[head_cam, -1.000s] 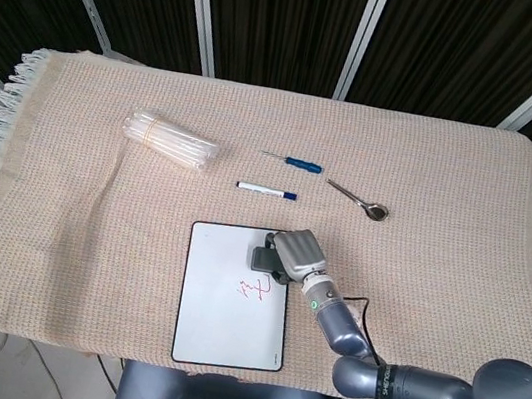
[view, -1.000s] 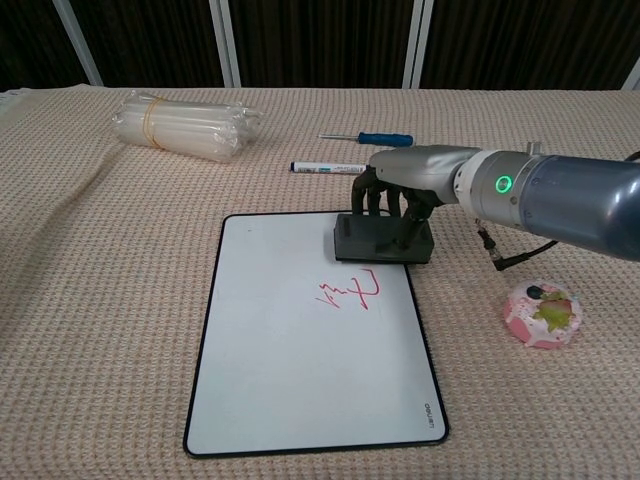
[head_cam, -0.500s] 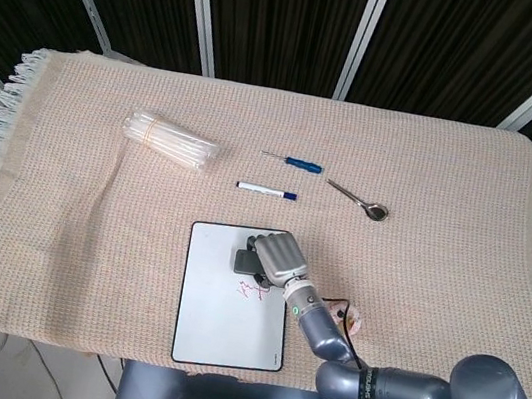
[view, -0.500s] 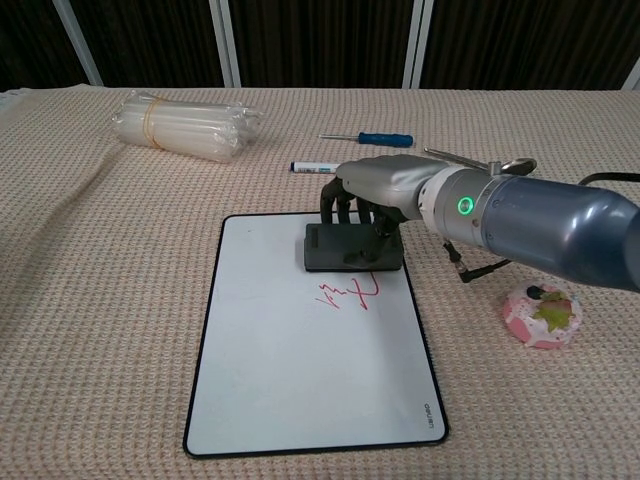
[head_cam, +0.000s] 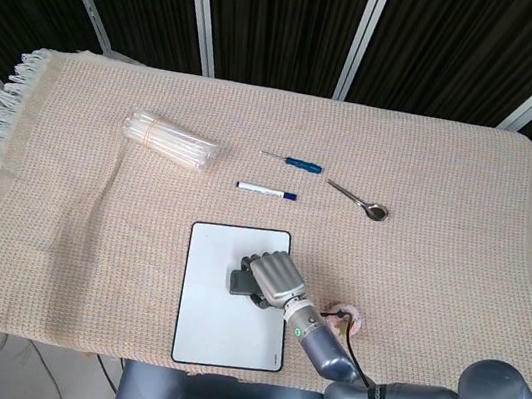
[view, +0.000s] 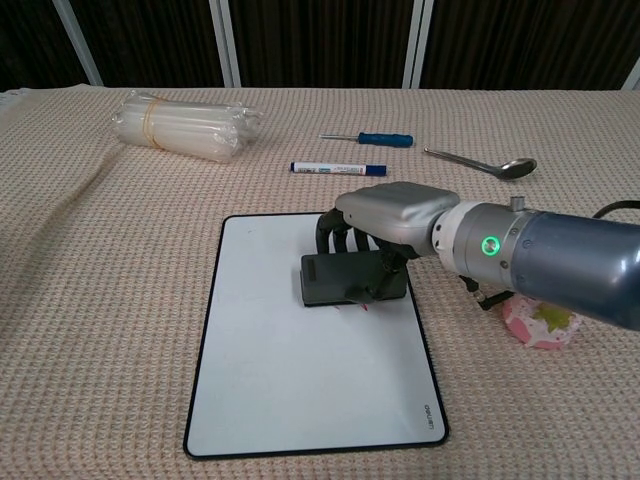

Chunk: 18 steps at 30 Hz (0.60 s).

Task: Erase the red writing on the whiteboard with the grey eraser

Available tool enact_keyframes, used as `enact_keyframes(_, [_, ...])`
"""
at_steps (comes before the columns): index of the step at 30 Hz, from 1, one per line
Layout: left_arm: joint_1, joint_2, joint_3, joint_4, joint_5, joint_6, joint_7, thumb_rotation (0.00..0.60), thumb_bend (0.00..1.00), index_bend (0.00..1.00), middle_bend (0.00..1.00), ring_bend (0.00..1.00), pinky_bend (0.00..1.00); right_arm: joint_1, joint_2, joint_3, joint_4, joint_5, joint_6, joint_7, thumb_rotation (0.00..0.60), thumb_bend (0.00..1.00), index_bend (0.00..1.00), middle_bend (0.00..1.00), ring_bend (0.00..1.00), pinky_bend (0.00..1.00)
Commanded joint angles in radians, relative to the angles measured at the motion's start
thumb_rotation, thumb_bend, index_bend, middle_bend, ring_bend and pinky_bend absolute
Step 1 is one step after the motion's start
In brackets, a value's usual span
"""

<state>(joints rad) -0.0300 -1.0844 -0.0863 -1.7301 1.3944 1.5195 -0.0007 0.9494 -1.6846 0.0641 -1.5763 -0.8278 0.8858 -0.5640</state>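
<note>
Chest view shows, nearest to the robot, the whiteboard [view: 300, 390] lying flat on the beige woven cloth [view: 90, 300] that covers the desk; its lower part is bare white. At the middle of the board the right hand [view: 372, 240] grips the grey eraser [view: 345, 279] from above, with the fingers curled around the block, and presses it on the surface. The eraser sits exactly where the red writing is. Only a tiny red trace [view: 363, 307] shows just under its near edge, so the wiping seems well advanced, but whatever ink is under the block cannot be seen. Probably one or two more passes are left. Just right of the board, partly behind the forearm, lies a small pink object [view: 540, 322]. Farther away lie a whiteboard marker [view: 338, 169], a blue-handled screwdriver [view: 370, 138] and a metal spoon [view: 485, 163], and at the far left a bundle of clear plastic tubes [view: 180, 125]. The left hand appears only in the head view, at the far left edge.
</note>
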Motion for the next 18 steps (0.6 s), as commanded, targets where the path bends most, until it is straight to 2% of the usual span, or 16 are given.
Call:
enact_keyframes(1, [0.000,-0.001,0.000,0.000,0.000,0.001,0.001,0.600,0.46,0.14,0.02,0.00,0.00,-0.018,0.012,-0.025,-0.028,-0.031,0.006,0.007,0.600,0.45,0.45,0.49,0.47,0.55])
enact_keyframes(9, [0.000,-0.001,-0.001,0.001,0.000,0.002,0.002,0.600,0.46,0.14,0.02,0.00,0.00,-0.038,0.032,-0.058,-0.074,-0.090,0.004,0.016,0.600,0.45,0.45,0.49,0.47,0.55])
enact_keyframes(18, [0.000,0.000,-0.001,0.002,0.000,0.002,0.001,0.600,0.46,0.14,0.02,0.00,0.00,-0.039,0.024,-0.025,-0.017,-0.071,-0.003,0.037,0.600,0.45,0.45,0.49,0.47,0.55])
